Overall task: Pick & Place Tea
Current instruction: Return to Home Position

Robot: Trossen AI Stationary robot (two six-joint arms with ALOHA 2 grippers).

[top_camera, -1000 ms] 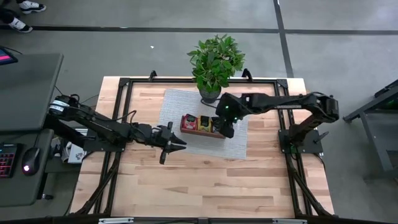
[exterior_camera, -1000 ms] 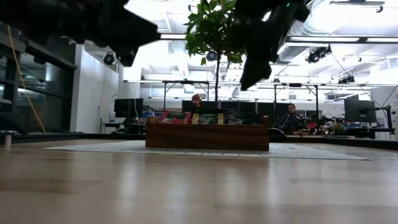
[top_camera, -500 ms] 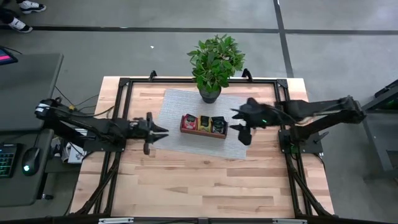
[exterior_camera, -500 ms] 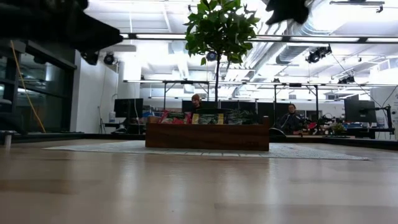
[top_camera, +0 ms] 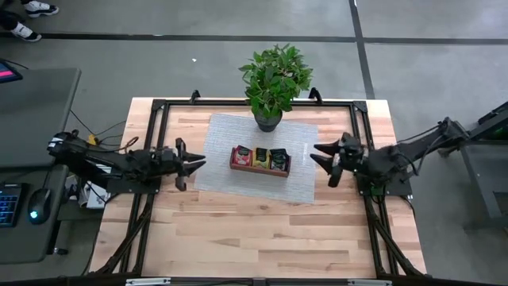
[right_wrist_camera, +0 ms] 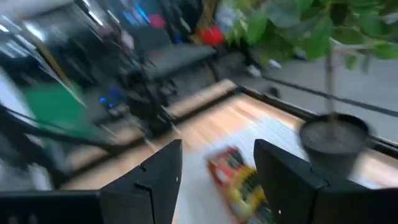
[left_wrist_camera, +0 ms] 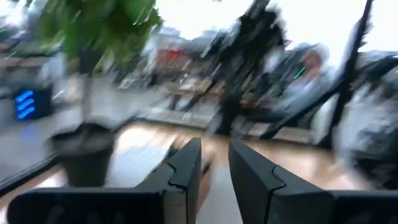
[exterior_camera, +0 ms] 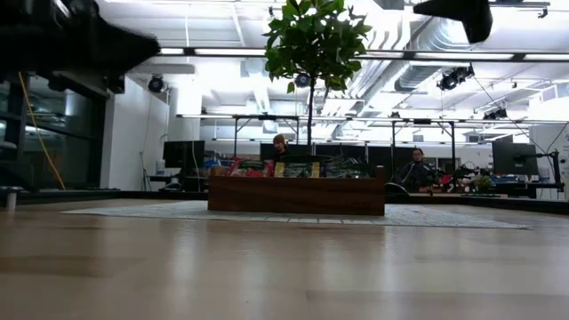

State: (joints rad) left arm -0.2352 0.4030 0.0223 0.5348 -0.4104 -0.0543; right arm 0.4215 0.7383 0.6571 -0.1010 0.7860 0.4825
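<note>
Tea [top_camera: 260, 157] fills the tray [top_camera: 289, 164], flanked by left gripper [top_camera: 195, 163] and right gripper [top_camera: 318, 152], jaws spread and empty: likely the homing step, with both arms left to park.

Overhead; table-level; two wrist cameras

High view evenly lit, sharp; faint soft shadows on tabletop [top_camera: 254, 230]. Low view: bright ceiling lights [exterior_camera: 498, 56], glare; foreground defocused. Wrist views: heavy motion blur behind left tool [left_wrist_camera: 214, 147] and right tool [right_wrist_camera: 219, 149]; plant [right_wrist_camera: 292, 25] smeared.
</note>
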